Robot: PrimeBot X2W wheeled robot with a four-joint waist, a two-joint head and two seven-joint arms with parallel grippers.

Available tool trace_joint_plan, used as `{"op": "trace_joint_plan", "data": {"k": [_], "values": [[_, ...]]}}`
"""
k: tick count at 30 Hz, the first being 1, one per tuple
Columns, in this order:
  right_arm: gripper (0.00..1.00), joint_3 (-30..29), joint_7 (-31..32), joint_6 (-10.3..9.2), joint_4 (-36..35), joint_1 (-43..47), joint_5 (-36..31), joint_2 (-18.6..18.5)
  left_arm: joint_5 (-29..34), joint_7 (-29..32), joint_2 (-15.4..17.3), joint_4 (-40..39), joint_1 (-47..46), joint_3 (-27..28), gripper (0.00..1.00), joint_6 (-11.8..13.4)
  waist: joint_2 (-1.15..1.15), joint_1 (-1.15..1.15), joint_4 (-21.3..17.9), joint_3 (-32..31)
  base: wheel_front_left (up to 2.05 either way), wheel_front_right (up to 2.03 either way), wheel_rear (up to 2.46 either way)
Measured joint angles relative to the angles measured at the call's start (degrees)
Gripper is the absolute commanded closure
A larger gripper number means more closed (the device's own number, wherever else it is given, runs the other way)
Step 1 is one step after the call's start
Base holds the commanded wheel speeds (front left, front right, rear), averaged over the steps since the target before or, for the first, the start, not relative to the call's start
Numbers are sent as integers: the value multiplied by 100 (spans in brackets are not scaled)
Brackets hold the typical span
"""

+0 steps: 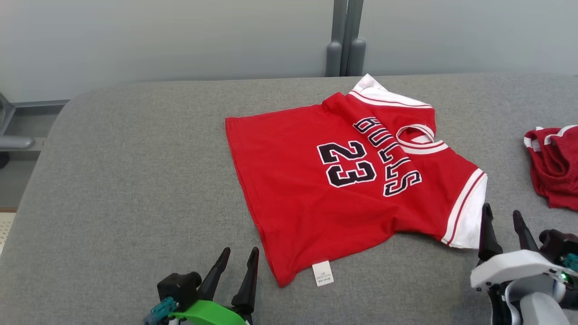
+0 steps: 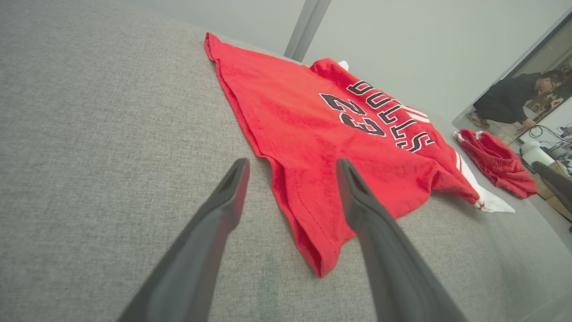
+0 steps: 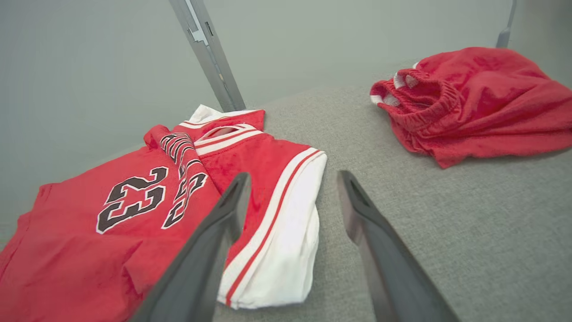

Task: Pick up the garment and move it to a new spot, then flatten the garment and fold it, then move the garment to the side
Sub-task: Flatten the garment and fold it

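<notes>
Red jersey [image 1: 334, 189] lay on the tabletop [image 1: 135, 180], its hem corner [image 1: 282, 276] just ahead of the released left pincer [image 1: 240, 250], its white sleeve [image 1: 469, 212] beside the released right pincer [image 1: 501, 210]. Judged light and limp; these 2 edges offered the best hold.

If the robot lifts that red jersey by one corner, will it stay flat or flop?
Probably flop: the red jersey lies in soft wrinkles. It looks thin and light. Pushed, it would likely bunch on the grey fabric table.
</notes>
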Motion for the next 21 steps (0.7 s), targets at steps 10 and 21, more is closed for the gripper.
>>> {"op": "trace_joint_plan", "data": {"k": [10, 21], "values": [[0, 434, 10, 0, 1506, -1301, -673, -18, -10, 0, -14, 66, -98, -159, 0, 0, 0, 0, 411, 153, 0, 0, 0], [0, -78, 405, 0, 3008, -2357, -1459, -346, -25, 0, -21, 96, -105, -278, 0, 0, 0, 0, 1037, 409, 0, 0, 0]]}}
